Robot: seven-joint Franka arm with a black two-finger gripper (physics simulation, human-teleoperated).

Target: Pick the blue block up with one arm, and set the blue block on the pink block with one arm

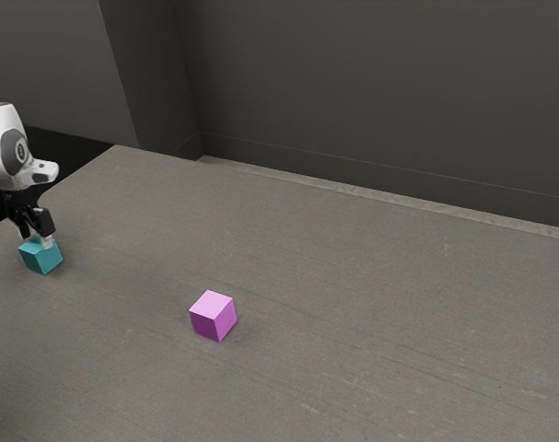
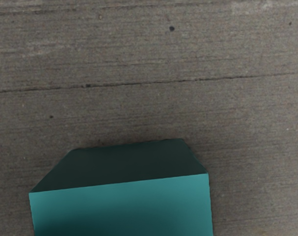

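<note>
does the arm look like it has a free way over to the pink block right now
Probably yes. The gripper is down at the blue block at the exterior view's left, and only bare table lies between it and the pink block, which stands alone in the open.

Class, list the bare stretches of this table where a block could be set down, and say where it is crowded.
Free: the wide table between the pink block and the back wall, and the strip between the pink block and the blue block. Crowded: the exterior view's left edge, where the gripper sits over the blue block.
</note>
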